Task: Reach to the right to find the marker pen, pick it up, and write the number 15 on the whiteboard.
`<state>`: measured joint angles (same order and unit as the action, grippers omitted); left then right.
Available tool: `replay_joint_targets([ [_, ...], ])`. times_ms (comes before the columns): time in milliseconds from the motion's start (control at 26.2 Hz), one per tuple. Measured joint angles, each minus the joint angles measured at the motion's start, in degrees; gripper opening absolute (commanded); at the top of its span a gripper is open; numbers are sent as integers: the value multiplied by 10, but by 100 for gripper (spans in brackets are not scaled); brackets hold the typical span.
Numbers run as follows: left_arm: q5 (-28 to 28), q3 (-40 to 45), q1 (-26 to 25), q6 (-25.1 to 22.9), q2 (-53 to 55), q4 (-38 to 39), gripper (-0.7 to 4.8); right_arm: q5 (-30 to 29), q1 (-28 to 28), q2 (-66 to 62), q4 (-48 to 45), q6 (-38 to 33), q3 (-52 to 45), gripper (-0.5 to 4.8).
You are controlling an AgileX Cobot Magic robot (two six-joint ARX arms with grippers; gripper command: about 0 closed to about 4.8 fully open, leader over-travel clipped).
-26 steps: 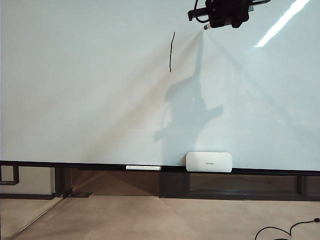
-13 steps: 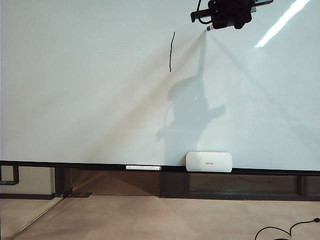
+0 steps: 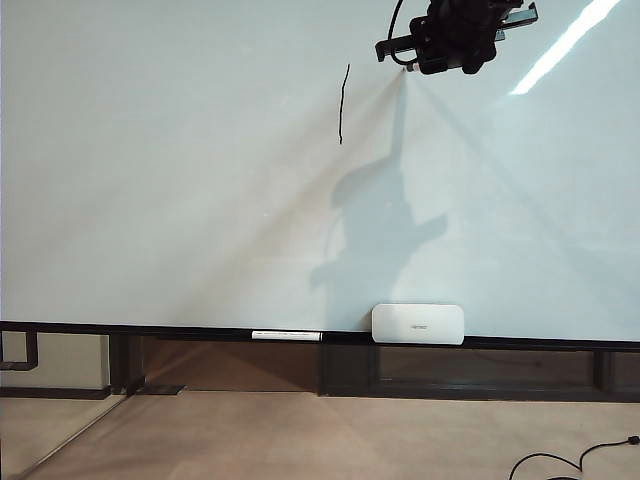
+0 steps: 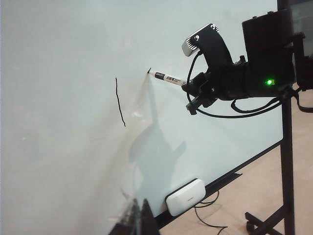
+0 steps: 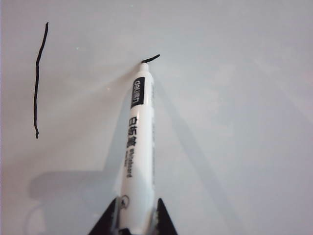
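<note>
Right gripper (image 5: pixel 132 215) jaws clamp the marker pen (image 5: pixel 135 147), tip on the whiteboard (image 3: pixel 150 200).

A short black stroke (image 5: pixel 150 58) sits at the tip, right of the drawn "1" (image 3: pixel 343 104), high on the board. The left gripper is shut and empty; a white box (image 3: pixel 418 323) rests on the bottom rail.
</note>
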<state>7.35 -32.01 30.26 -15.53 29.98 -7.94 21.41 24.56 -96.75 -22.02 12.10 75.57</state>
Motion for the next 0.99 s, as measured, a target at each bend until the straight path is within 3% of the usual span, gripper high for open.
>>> replay_joint_targets([
  [993, 0, 0, 0, -3, 0, 0, -6, -72, 0, -9, -12, 0, 0, -2],
])
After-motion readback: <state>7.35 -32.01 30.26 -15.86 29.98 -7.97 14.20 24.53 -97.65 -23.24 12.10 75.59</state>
